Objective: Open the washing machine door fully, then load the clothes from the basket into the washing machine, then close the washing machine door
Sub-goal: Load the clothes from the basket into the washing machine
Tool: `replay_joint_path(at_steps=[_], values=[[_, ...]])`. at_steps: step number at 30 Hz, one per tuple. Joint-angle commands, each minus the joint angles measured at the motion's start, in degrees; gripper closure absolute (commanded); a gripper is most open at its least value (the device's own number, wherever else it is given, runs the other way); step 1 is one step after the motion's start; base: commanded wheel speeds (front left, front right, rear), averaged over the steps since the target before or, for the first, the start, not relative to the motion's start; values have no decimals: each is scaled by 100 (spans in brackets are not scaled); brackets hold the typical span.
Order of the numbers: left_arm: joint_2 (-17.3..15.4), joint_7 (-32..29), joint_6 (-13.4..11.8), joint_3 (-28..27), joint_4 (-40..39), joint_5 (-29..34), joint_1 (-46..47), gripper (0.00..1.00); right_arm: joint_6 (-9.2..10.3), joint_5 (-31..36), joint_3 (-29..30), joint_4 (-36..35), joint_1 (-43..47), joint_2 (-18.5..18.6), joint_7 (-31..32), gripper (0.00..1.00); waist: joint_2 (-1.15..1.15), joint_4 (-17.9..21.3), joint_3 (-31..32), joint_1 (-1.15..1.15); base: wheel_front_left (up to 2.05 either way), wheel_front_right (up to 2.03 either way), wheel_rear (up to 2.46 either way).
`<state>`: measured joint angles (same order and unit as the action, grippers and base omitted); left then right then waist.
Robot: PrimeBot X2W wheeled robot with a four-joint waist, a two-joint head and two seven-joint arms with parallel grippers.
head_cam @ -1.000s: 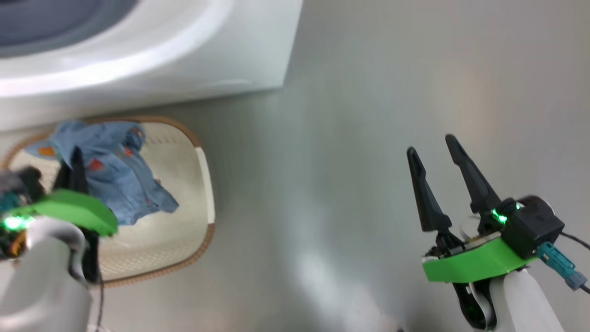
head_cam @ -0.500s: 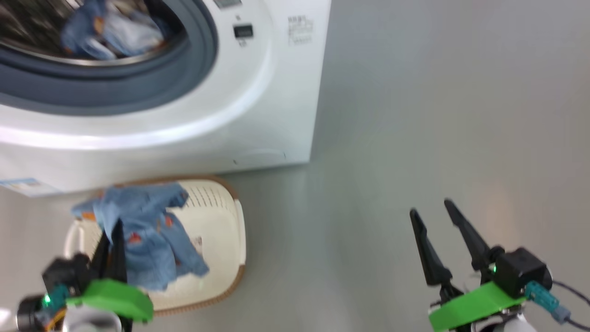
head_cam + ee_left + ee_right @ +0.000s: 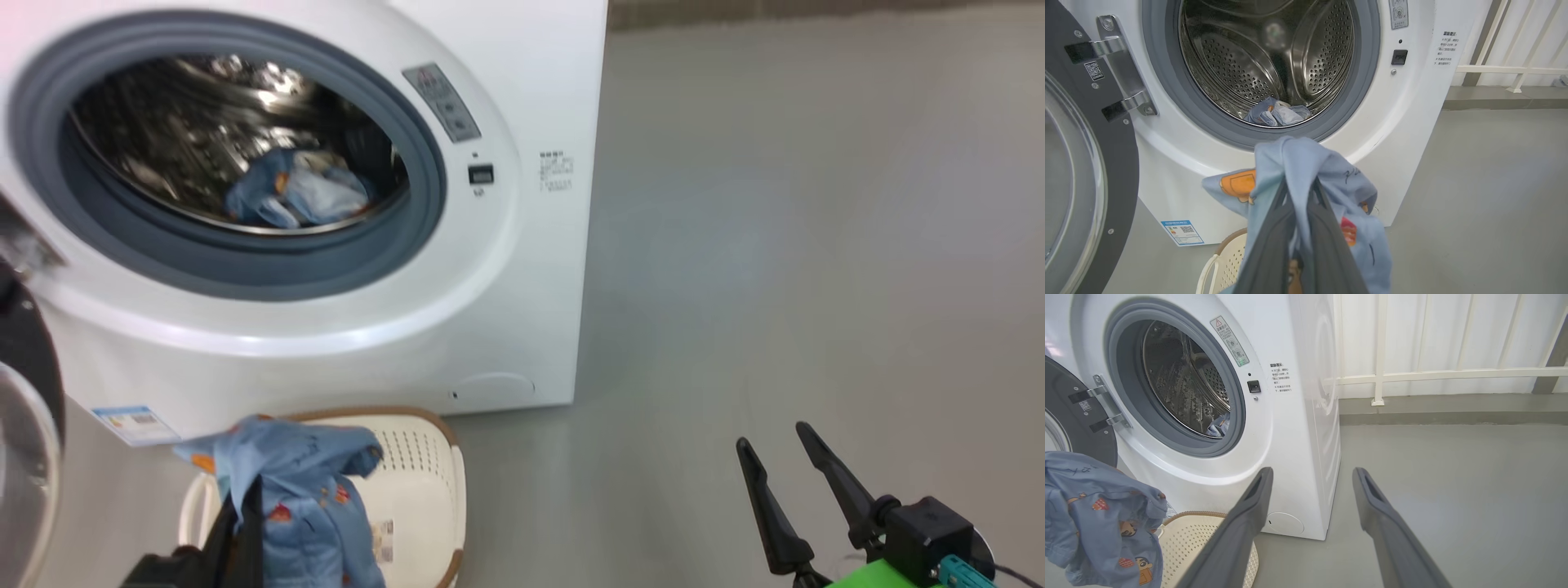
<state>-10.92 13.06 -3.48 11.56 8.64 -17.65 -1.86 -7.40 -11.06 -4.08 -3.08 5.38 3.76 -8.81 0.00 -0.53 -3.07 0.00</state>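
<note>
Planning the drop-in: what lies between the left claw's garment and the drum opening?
In the left wrist view the stretch is bare: above the held garment comes only the machine's white front and grey gasket, then the open drum.

Right claw (image 3: 1312, 470) spread, empty; clothes (image 3: 1098, 514) dangle by washing machine door (image 3: 1067, 416).

A smooth grey floor (image 3: 1453, 477) stretches out, glossy with soft reflections. At its far edge a low grey kerb (image 3: 1453, 412) runs beneath a white railing (image 3: 1379, 355), backed by what looks like a pale panelled wall (image 3: 1437, 330).
</note>
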Motion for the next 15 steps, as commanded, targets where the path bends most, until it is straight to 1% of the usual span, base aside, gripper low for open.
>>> replay_joint_path(at_steps=[1, 7, 15], values=[[-132, -27, -76, -166, -257, 46, 38, 100, -9, 38, -103, -202, -2, 30, 33, 0, 0, -56, 285, 0, 0, 0, 0], [-179, -199, -161, -106, -656, 76, -187, 100, -9, 57, -73, -366, 158, 17, 117, 0, 0, -26, 400, 0, 0, 0, 0], [-233, -299, -230, -88, -842, 82, -301, 100, -9, 62, -56, -431, 239, 3, 152, 0, 0, -13, 476, 0, 0, 0, 0]])
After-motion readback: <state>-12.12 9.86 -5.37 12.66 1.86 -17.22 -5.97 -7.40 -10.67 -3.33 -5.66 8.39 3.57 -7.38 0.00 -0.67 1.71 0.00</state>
